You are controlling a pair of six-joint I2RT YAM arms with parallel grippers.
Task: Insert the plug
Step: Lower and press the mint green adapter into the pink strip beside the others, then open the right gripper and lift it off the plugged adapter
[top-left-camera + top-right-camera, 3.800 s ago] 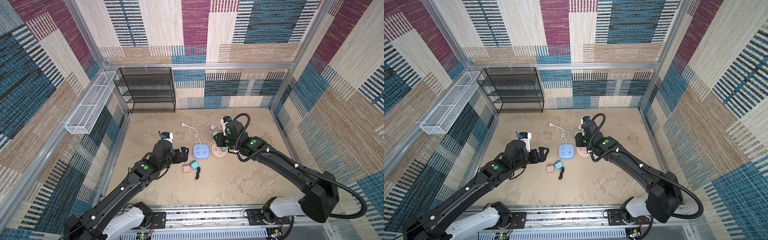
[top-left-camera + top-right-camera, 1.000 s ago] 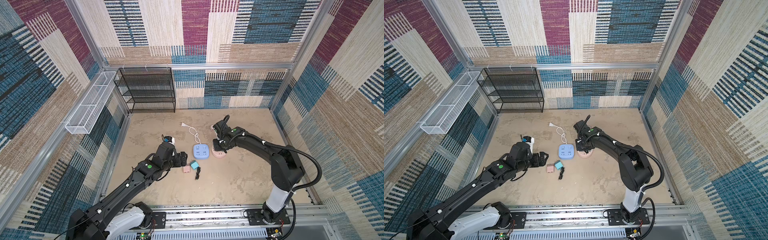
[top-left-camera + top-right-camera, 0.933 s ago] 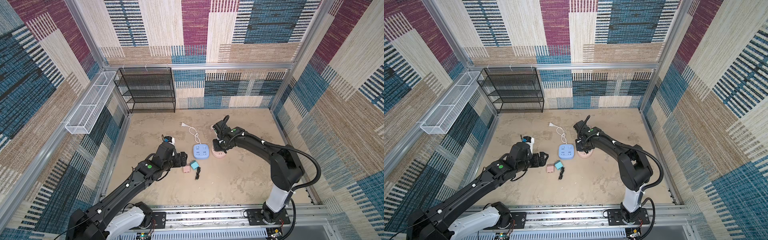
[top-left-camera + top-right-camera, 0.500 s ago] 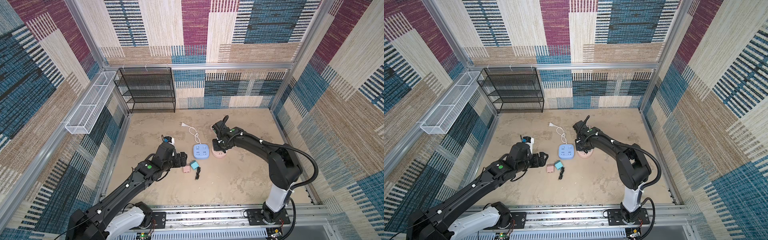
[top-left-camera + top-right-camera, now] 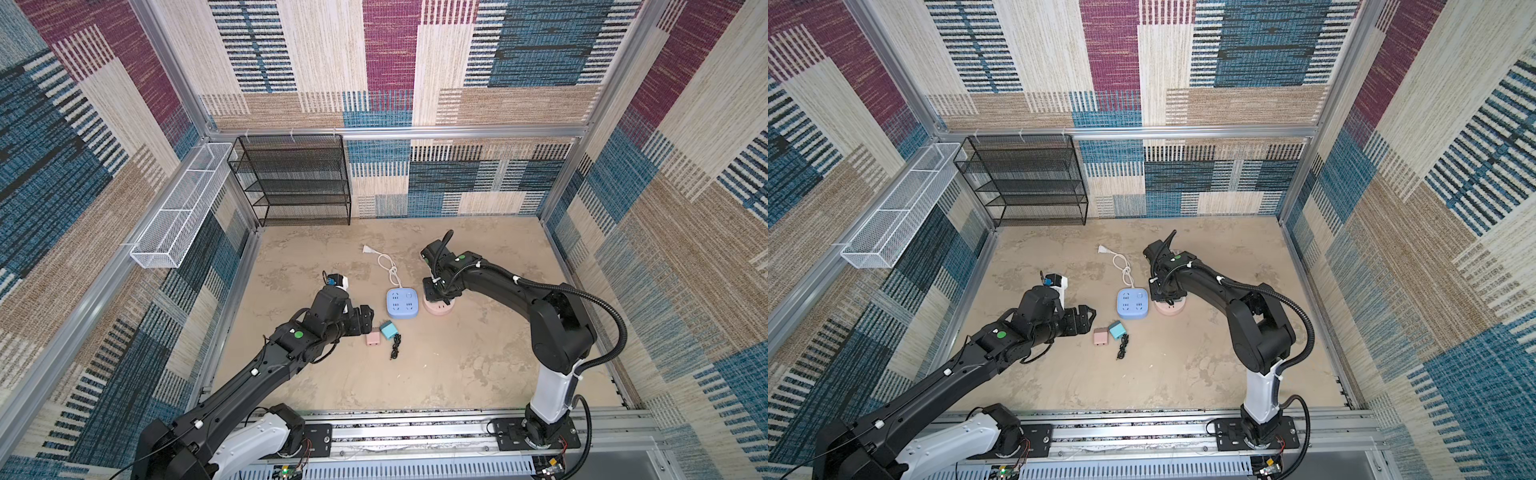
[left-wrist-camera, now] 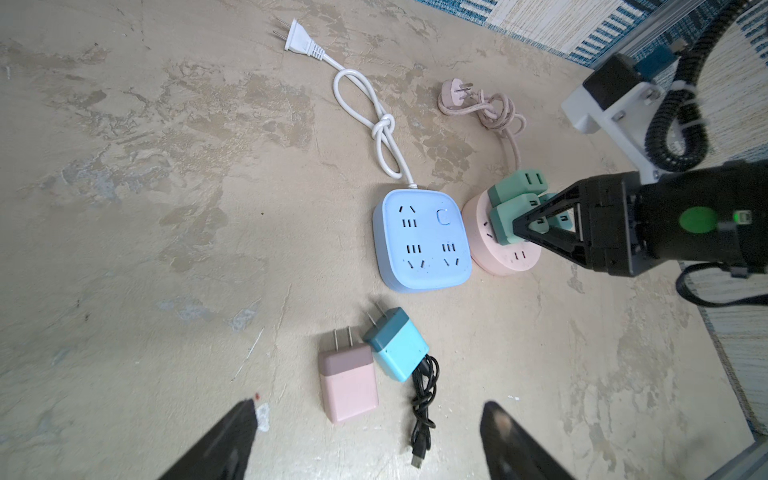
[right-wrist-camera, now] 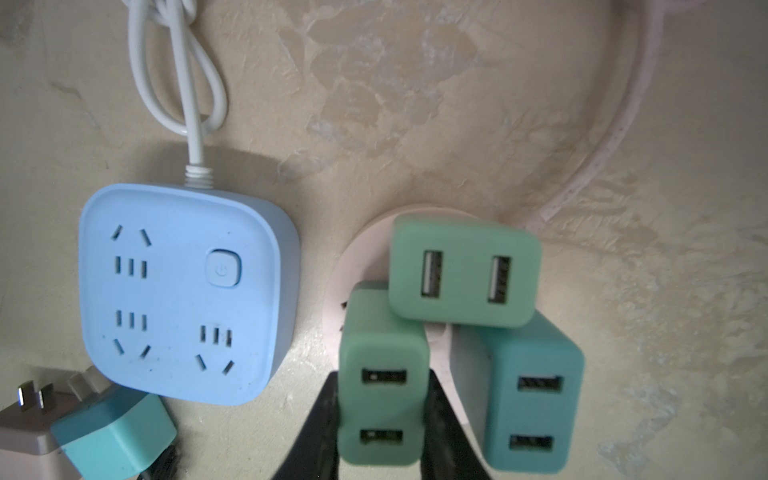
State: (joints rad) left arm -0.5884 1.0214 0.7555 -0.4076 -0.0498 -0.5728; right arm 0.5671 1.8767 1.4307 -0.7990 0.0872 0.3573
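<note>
Blotchy beige counter (image 5: 457, 353), patchwork woven walls (image 5: 390, 62); right gripper (image 7: 382, 386) pinched on the green charger (image 7: 380, 332) atop pink socket (image 7: 363, 255); left gripper (image 6: 369, 404) gaping, empty.

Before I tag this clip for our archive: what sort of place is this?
Probably a robot test cell, not a home: an aluminium frame lined with carpet panels, a left arm and right arm on a base rail, and a blue power strip staged with loose chargers.
</note>
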